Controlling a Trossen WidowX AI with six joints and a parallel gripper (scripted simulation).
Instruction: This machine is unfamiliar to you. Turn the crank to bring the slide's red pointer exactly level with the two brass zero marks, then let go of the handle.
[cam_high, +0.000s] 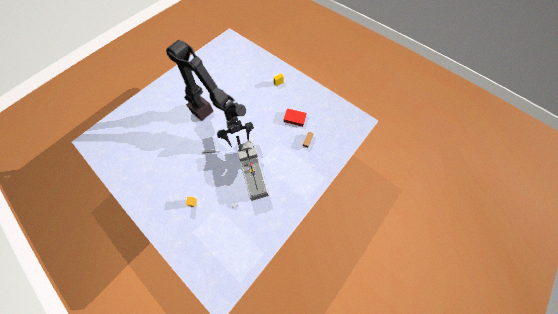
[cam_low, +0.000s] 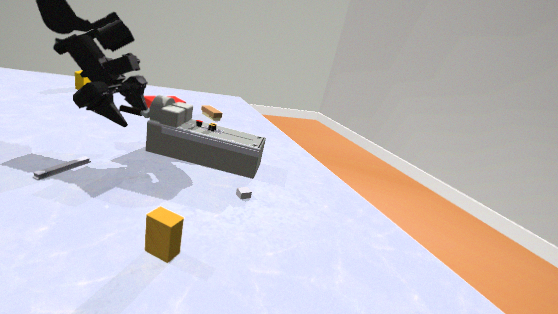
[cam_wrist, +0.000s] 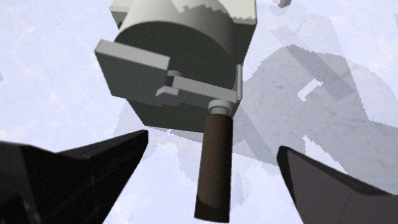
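The grey machine (cam_high: 258, 186) (cam_low: 200, 150) stands on the pale mat, its crank end toward the arm. The dark brown crank handle (cam_low: 131, 109) (cam_wrist: 215, 175) sticks out from the crank arm (cam_wrist: 205, 91). My gripper (cam_high: 241, 143) (cam_low: 137, 116) (cam_wrist: 214, 140) is open around the handle, with a gap on both sides in the wrist view. The red pointer (cam_high: 251, 164) (cam_low: 199, 123) is on the slide, on the crank side of the brass zero marks (cam_high: 252, 171) (cam_low: 212, 127) and not level with them. The wrist view does not show pointer or marks.
A red block (cam_high: 295, 117), a brown block (cam_high: 308, 139) (cam_low: 211, 112) and a yellow block (cam_high: 278, 79) lie beyond the machine. Another yellow block (cam_high: 191, 201) (cam_low: 164, 235), a grey bar (cam_low: 62, 168) and a small grey piece (cam_low: 244, 193) are on its other side.
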